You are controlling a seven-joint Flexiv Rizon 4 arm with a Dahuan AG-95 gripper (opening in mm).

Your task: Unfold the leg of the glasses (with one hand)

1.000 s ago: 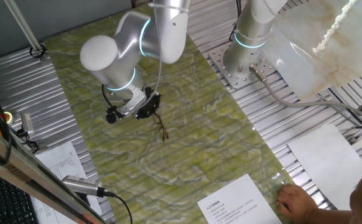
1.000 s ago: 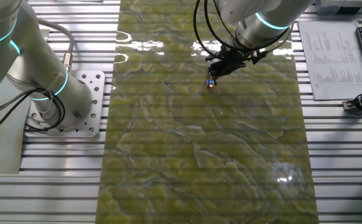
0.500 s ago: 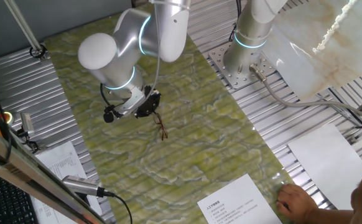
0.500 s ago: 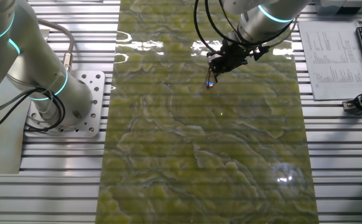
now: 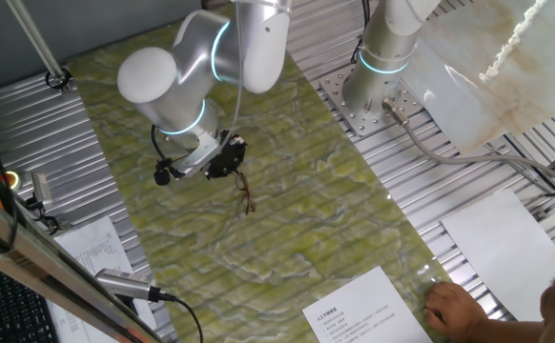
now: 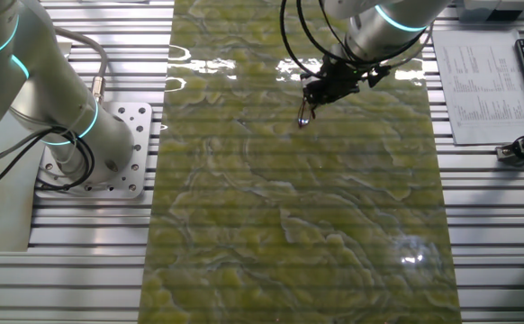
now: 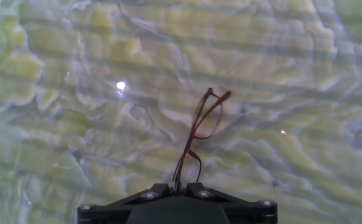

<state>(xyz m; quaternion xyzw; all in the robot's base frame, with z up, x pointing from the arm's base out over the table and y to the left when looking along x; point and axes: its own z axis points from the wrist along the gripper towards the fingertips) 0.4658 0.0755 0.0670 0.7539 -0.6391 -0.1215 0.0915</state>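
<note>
Pincer [image 7: 178,186] closed tight on glasses [image 7: 199,130] – frame dangling above mat [image 7: 75,124]

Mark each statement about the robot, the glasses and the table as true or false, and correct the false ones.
1. The gripper holds the glasses by one thin end. True.
2. The glasses lie flat on the mat, apart from the gripper. False: they hang from the gripper above the green mat.
3. A human hand rests near a printed sheet at the table's edge. True.
4. The glasses have a thick blue plastic frame. False: the frame is thin, dark reddish-brown wire.
5. A second arm's base stands beside the mat. True.
</note>
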